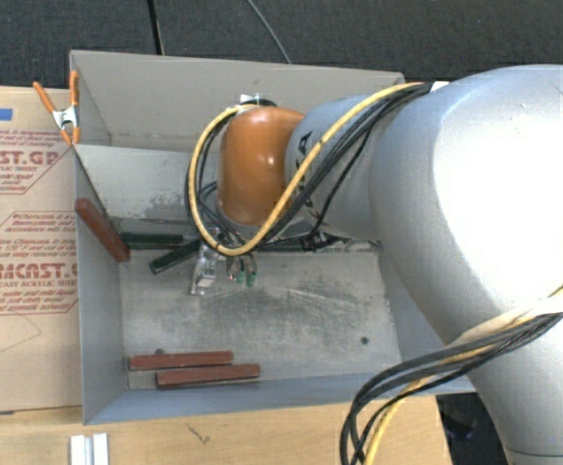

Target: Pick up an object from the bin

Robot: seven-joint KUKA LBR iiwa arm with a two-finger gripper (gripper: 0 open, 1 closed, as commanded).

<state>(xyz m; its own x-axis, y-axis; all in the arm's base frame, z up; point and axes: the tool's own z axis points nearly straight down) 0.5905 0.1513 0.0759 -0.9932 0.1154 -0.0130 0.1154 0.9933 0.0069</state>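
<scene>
We see the gripper (203, 277) low over the floor of the bin (310, 313), left of the middle and toward the back. It hangs under the orange cover (254, 168), with yellow and black cables (200, 177) looped round that. Whether it is spread or pressed together we cannot tell; the tip reads as a small silver shape.

Nearest thing is a short dark stick (176, 258). It lies slanted on the floor with its right end just beside the gripper, on the gripper's left. We cannot tell whether they touch.

Just behind it, a longer dark bar (151, 240) lies along the foot of the back wall. Further left, a brown block (103, 231) leans tilted against the left wall.

Well apart, at the front, two brown slats (180, 360) lie flat side by side, roughly parallel to the front wall. The front one sits shifted right.

The arm (475, 221) comes in from the right, over the bin's right side.
</scene>
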